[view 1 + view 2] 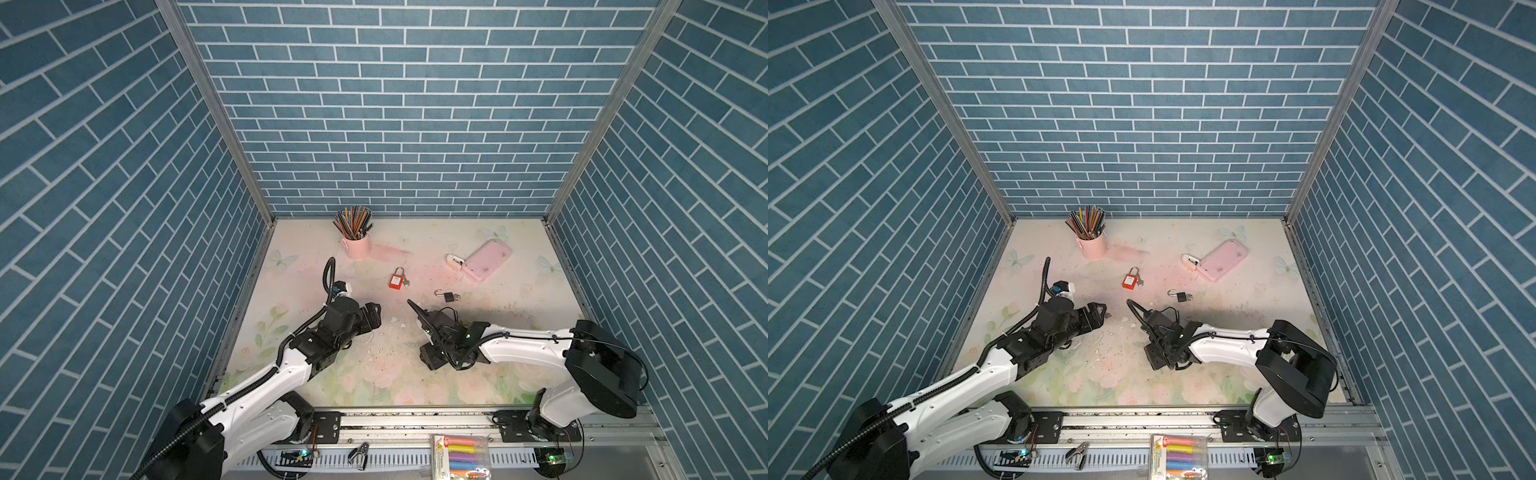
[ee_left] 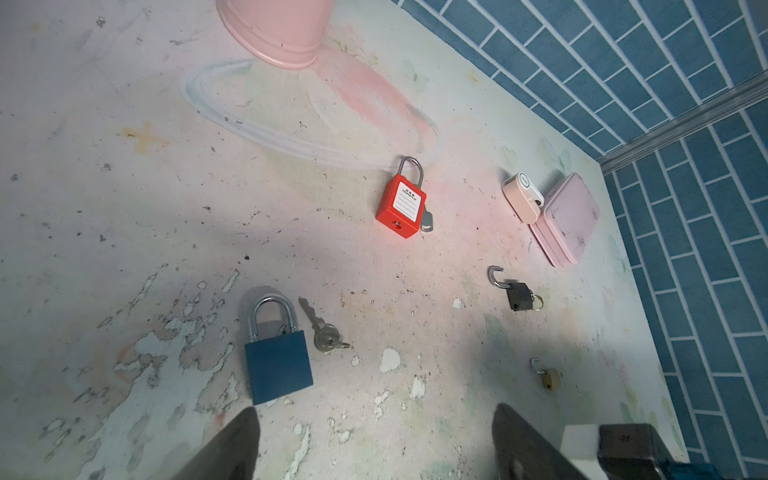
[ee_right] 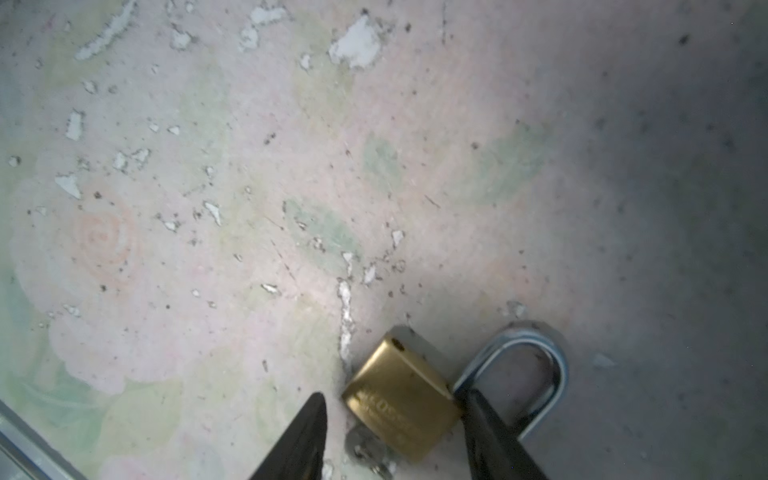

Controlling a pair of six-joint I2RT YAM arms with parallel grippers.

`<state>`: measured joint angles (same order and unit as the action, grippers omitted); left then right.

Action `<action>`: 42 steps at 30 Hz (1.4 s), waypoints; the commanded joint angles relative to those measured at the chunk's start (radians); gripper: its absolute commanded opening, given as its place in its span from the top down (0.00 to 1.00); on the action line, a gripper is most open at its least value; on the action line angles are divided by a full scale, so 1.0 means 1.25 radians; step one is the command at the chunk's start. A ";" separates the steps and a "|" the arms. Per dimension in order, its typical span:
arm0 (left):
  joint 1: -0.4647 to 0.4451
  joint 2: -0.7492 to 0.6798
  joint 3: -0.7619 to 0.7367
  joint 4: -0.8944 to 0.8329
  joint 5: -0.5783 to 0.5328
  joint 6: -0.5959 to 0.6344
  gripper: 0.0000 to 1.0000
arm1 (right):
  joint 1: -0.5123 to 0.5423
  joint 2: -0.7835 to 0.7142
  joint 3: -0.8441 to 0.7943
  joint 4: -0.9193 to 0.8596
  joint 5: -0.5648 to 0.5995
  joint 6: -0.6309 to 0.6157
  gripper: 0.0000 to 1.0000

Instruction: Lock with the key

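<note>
1. In both top views, my left claw [image 1: 371, 316] sits left of centre and my right claw [image 1: 1156, 356] points down, near centre.
2. Left wrist: the left claw is spread and empty. A blue padlock [image 2: 277, 361] lies beside a loose key [image 2: 323, 330].
3. Right wrist: the right claw is parted astride the brass padlock [image 3: 401, 399], not clamped on it.

Both arms wore glossy white shells between black joint housings: the left arm [image 1: 257, 386] carried a ribbed black conduit [image 1: 325, 276], the right arm [image 1: 523, 347] a thin black cable [image 1: 534, 333]. Black base plates [image 1: 326, 428] showed silver screws. The left gripper [image 2: 374, 411] and right gripper [image 3: 394, 395] ended in dark tapered fingers.
</note>
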<state>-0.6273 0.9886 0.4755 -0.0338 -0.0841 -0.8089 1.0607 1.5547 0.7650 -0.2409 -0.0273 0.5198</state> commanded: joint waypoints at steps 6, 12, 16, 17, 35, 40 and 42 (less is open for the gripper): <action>-0.004 -0.023 -0.009 -0.020 -0.012 -0.003 0.12 | 0.016 0.078 0.050 -0.033 -0.014 0.031 0.47; -0.004 -0.021 -0.011 -0.020 -0.015 -0.003 0.12 | 0.024 0.058 0.045 -0.057 0.001 0.035 0.48; -0.003 -0.012 -0.009 -0.013 -0.011 -0.006 0.12 | 0.037 0.044 0.031 -0.075 0.000 0.028 0.49; -0.004 -0.009 -0.010 -0.010 -0.008 -0.007 0.12 | 0.041 0.042 0.028 -0.079 -0.002 0.026 0.49; -0.003 -0.021 -0.023 -0.010 -0.012 -0.012 0.12 | 0.082 0.057 0.072 -0.163 0.093 0.080 0.46; -0.004 -0.016 -0.025 -0.005 -0.008 -0.012 0.12 | 0.095 0.066 0.076 -0.162 0.099 0.096 0.46; -0.003 -0.014 -0.023 -0.006 -0.006 -0.010 0.12 | 0.095 0.076 0.074 -0.154 0.095 0.097 0.48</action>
<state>-0.6273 0.9752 0.4591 -0.0479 -0.0845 -0.8162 1.1736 1.6108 0.8501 -0.3824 0.0761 0.5880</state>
